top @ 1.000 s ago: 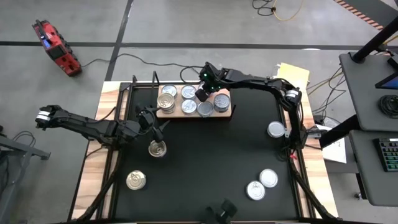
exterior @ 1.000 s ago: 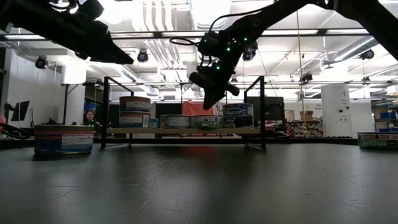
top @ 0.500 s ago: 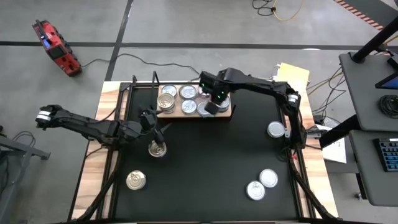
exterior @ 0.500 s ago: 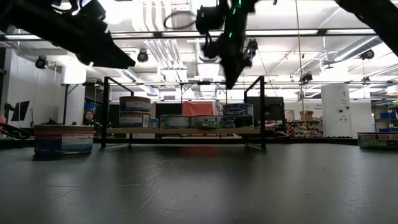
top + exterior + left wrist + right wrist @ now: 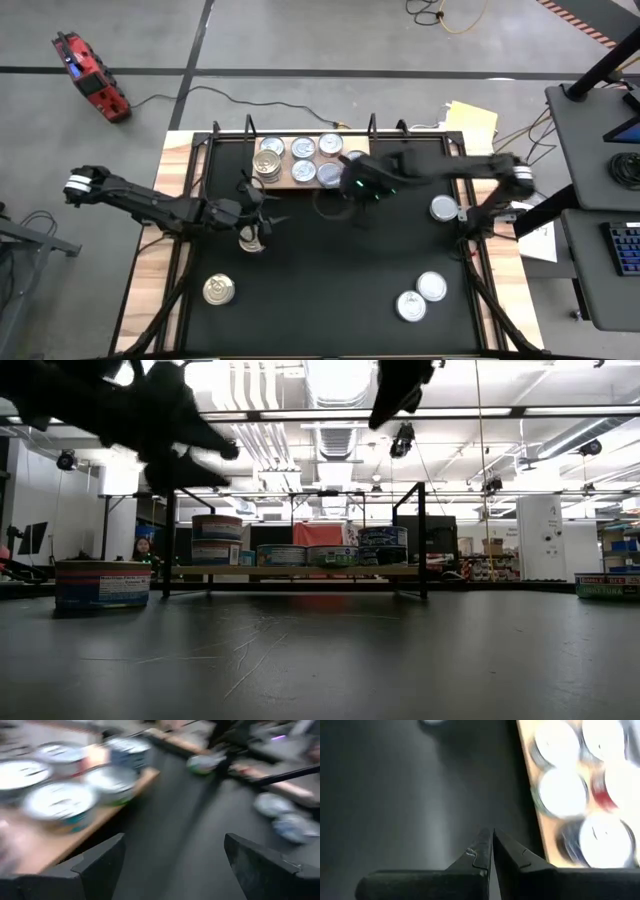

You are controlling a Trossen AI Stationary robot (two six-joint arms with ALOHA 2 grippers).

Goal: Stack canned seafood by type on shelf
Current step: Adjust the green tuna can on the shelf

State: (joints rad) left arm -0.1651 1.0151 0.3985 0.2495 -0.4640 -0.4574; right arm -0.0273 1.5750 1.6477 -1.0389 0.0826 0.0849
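The shelf (image 5: 345, 150) is a light wooden board at the table's far side, raised on a black frame in the low view (image 5: 300, 571). Several silver-topped cans (image 5: 302, 171) stand on it, two stacked at its left end (image 5: 217, 528). Loose cans rest on their bases on the black table: a gold-topped one (image 5: 219, 290), one (image 5: 252, 239) just under my left arm, and three at the right (image 5: 444, 208). My left gripper (image 5: 270, 210) hangs open over the table, near side of the shelf's left end, its fingers (image 5: 102, 865) wide apart and empty. My right gripper (image 5: 352, 186) is shut and empty, high above the table by the shelf's right end (image 5: 492, 845).
The black frame's posts (image 5: 421, 535) stand around the shelf. A can (image 5: 103, 586) sits at the left in the low view and another at the right edge (image 5: 607, 586). Bare black tabletop (image 5: 330, 270) lies between the two arms. A person shows far behind the table (image 5: 143, 548).
My right gripper, shut throughout, has drawn back from above the shelf's cans toward the table's near edge and risen high, almost out of the top of the low view. My left gripper has rolled about its own axis and edged a little toward the table's right, still open.
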